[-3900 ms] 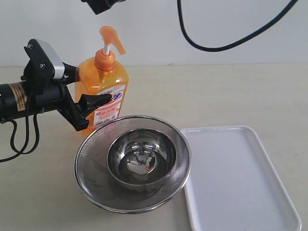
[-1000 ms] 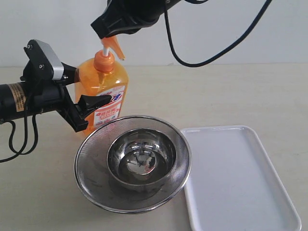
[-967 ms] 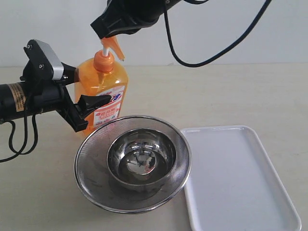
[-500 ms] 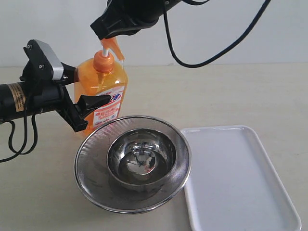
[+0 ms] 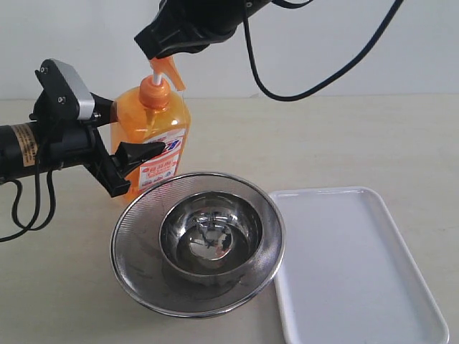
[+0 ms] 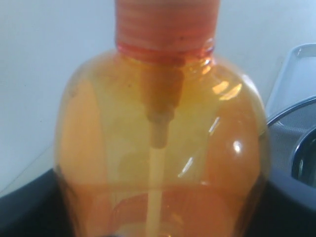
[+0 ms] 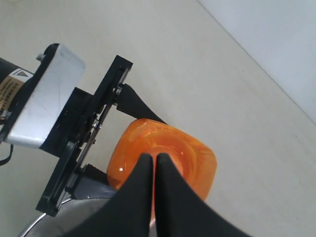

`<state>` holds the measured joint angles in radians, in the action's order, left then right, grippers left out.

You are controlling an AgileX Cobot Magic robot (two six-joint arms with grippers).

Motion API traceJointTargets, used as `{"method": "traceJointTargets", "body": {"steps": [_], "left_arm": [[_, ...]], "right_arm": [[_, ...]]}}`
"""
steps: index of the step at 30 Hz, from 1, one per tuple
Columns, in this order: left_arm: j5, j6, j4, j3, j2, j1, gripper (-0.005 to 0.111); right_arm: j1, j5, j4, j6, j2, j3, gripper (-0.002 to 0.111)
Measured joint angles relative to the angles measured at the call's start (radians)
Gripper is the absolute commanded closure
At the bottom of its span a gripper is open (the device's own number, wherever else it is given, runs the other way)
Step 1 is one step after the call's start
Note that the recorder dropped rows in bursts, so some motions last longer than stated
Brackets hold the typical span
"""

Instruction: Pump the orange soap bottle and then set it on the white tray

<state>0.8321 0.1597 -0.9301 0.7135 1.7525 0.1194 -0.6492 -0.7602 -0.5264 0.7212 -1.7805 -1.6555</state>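
Exterior view: left gripper [image 5: 135,130] clamps orange soap bottle [image 5: 154,122]; right gripper [image 7: 154,160], fingers closed together, sits on pump head [image 5: 169,69]. Pumping step; next needs the right gripper to lift off, then transfer to white tray [image 5: 358,287].

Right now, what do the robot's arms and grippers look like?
The left gripper is black with flat angular fingers, a silver-grey housing, a yellow label on its arm and thin black cables. The right gripper is black with tapered fingers, plus a thick black cable.
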Motion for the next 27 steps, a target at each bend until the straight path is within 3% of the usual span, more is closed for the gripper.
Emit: {"method": "traceJointTargets", "body": {"steps": [27], "left_arm": [[0.024, 0.036, -0.051, 0.0, 0.0, -0.001, 0.102]], "right_arm": [[0.0, 0.029, 0.072, 0.009, 0.092, 0.023, 0.108]]}}
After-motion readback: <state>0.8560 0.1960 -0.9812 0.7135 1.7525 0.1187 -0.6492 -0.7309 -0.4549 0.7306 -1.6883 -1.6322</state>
